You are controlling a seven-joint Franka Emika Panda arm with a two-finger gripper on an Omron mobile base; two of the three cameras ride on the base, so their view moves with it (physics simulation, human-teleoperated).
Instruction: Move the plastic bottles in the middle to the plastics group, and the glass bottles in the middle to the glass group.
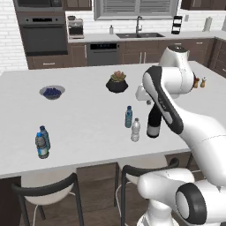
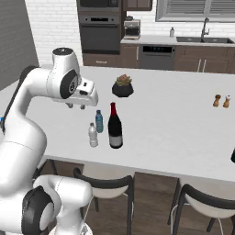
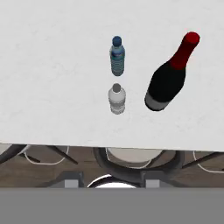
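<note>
Standing off to the arm's left: the three middle bottles are bunched near the front edge of the white island point(image 1: 79, 119). The blue-tinted bottle point(image 1: 128, 117) is behind the clear bottle point(image 1: 135, 130), and the black glass bottle point(image 1: 153, 125) is just beside them, half hidden by the arm. The plastics group point(image 1: 42, 142) sits well apart at the far left, near the front edge. There's a blueberry bowl point(image 1: 52, 92) and a potted plant point(image 1: 117, 82) further back.

From the other side, the gripper point(image 2: 76, 106) hangs above the table, up and left of the bottles and touching nothing. Can't tell how wide the jaws are from here. The glass bottle point(image 2: 114, 126) has a red top and stands upright, with the blue one point(image 2: 99, 121) and the clear one point(image 2: 93, 135) just to its left. Salt and pepper shakers point(image 2: 221, 101) are off to the right.

Looking down from the hand, the clear bottle point(image 3: 117, 98) is nearly dead centre, the blue one point(image 3: 117, 56) is beyond it and the glass one point(image 3: 169, 76) is off to the side. The fingertips aren't clear here either.

My guess is it's lining up on the clear bottle. I'd drop straight down, grab it by the body below the cap, and keep well clear of the blue one, since they're close. Lift fully before swinging left.

Labels: the dark plastics bottle has a blue-white band, but it's too small to read. No readable writing anywhere.
</note>
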